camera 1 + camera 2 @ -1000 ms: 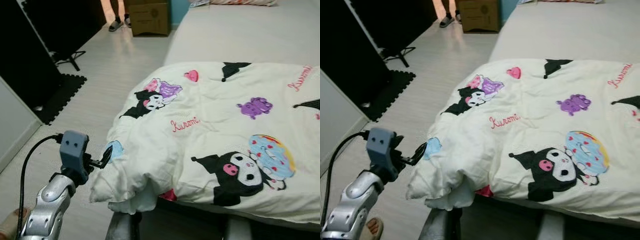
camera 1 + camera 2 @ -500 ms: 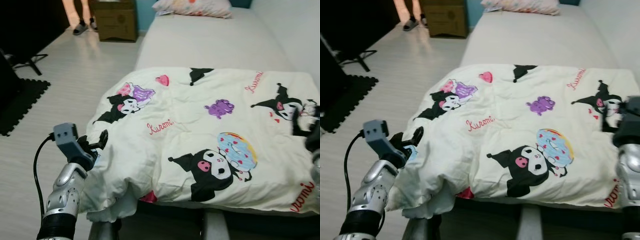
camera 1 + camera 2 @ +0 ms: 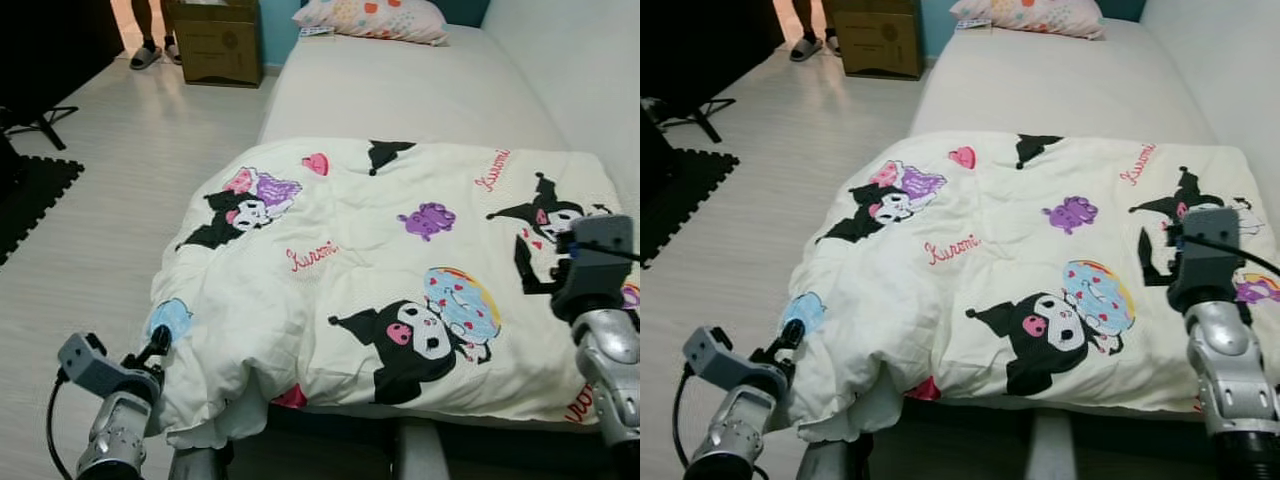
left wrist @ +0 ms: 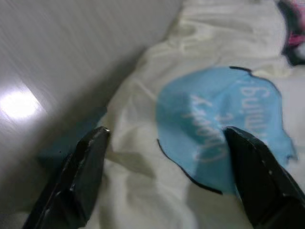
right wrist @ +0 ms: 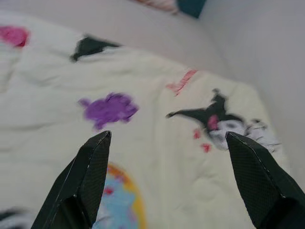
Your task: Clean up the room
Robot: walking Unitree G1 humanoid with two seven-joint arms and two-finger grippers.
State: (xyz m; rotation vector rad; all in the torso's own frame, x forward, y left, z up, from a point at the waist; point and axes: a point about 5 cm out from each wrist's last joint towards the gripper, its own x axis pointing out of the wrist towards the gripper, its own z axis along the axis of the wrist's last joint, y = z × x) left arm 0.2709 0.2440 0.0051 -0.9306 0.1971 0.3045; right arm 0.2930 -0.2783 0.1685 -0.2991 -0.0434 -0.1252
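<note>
The left tool (image 3: 150, 352) sits low at the near left corner of the bed, its two black fingers (image 4: 81, 176) spread wide on either side of a fold of the cream quilted cartoon-print blanket (image 3: 400, 270), just where a pale blue patch (image 4: 219, 124) is printed. From the wrist view the cloth lies between the fingers, but they have not pressed in on it; this looks like the line-up for gripping the drooping corner, which hangs bunched over the bed's edge towards the pale wooden floor (image 3: 110, 220).

The right tool (image 3: 522, 268) hovers above the blanket's far right side, near a black-and-white cartoon figure (image 3: 545, 212), its fingers likewise set apart with nothing between them. Holding one tool at each side suggests the blanket is to be taken by two corners and spread or pulled straight.

The blanket covers only the near half of the light grey mattress (image 3: 400, 90), rumpled on its left. A patterned pillow (image 3: 375, 18) lies at the head of the bed. On the floor beyond stand a brown cardboard box (image 3: 212, 42) and, just beside it, a person's feet in sandals (image 3: 155, 52).
</note>
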